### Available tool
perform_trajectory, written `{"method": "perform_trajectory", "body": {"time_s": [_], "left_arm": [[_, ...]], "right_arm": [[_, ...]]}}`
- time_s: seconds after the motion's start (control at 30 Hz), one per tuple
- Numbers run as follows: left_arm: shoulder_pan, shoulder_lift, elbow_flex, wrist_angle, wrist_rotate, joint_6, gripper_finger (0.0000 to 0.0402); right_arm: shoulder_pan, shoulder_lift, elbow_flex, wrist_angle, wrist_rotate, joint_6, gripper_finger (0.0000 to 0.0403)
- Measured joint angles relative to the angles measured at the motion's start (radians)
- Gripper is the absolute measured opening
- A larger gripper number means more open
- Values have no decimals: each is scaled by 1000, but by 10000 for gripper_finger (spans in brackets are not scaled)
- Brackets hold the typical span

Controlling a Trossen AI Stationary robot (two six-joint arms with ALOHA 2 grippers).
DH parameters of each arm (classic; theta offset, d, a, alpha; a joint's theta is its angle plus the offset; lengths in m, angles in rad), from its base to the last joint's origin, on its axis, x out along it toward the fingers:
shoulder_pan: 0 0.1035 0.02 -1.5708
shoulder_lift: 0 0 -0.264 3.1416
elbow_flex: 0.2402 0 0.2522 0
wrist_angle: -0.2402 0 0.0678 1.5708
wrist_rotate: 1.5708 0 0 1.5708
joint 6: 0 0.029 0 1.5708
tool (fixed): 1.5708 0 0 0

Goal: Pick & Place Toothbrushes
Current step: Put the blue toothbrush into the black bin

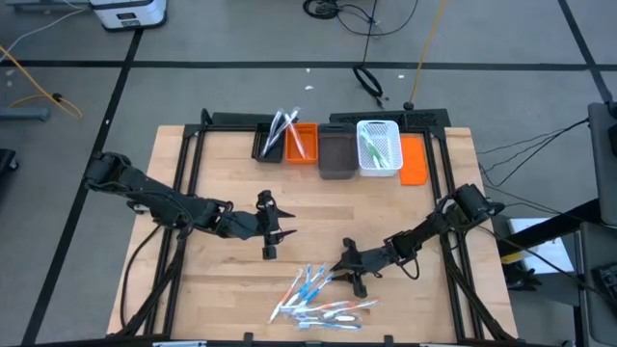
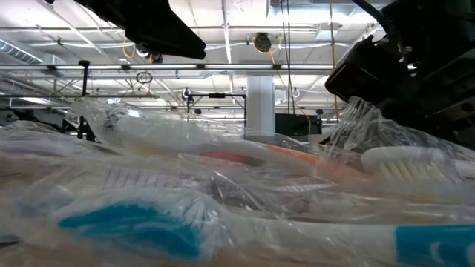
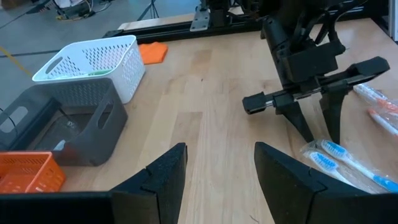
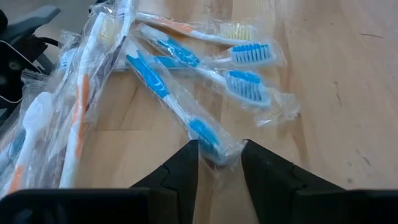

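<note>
High view, pile: wrapped toothbrushes (image 1: 318, 297) lie heaped at the near edge of the wooden table (image 1: 222, 289), fanned with long axes running left-near to right-far.
High view, nearer arm: right gripper (image 1: 354, 271) sits at the pile's right-far edge, touching or just above it; left gripper (image 1: 270, 229) waits left of it and farther from the pile, over bare wood.
High view, bins: along the far edge, left to right: black bin (image 1: 271, 141) with a few toothbrushes, orange basket (image 1: 302, 144) with one or two, grey bin (image 1: 336, 154) apparently empty, white basket (image 1: 379, 146) with green ones, orange lid-like piece (image 1: 414, 159) flat.
Low view: wrappers and brush heads fill the foreground; grippers only dark shapes above.
Left wrist view: left fingers parted, nothing between; the right gripper (image 3: 314, 127) stands beyond, tips down beside blue-bristled toothbrushes (image 3: 339, 158); grey bin (image 3: 68, 124) shows no brushes.
Right wrist view: right fingers apart, straddling the bristled end of a blue toothbrush (image 4: 174, 93), not yet closed; its axis runs away from the claw.
Judgement: right arm is placed to close on this one.
</note>
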State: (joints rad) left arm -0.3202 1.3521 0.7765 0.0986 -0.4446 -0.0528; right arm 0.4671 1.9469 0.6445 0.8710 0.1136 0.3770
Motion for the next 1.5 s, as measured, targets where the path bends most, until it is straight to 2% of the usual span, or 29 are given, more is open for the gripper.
{"method": "perform_trajectory", "body": {"time_s": [0.1, 0.3, 0.47, 0.63, 0.83, 1.1, 1.33, 1.5], "left_arm": [[0, 0, 0, 0, 0, 0, 189], [0, 0, 0, 0, 0, 0, 189], [0, 0, 0, -1, 1, -1, 189], [0, 0, 0, 0, 1, -2, 189], [0, 0, 0, 1, 1, -4, 189], [0, 0, 0, 9, 11, -60, 189], [0, 0, 0, 46, 71, -63, 189], [0, 0, 0, 57, 80, -68, 189]], "right_arm": [[0, 0, 0, -4, -1, 0, 94], [9, -7, 0, -30, -7, -3, 9], [13, -11, 0, -38, -17, 1, 3], [13, -78, -2, -127, -6, -5, 1], [20, -225, -4, -286, 97, -37, 1], [20, -403, -4, -410, 208, -131, 0], [18, -491, -3, -473, 307, -187, 0], [-5, -521, -3, -472, 311, -224, 0]]}}
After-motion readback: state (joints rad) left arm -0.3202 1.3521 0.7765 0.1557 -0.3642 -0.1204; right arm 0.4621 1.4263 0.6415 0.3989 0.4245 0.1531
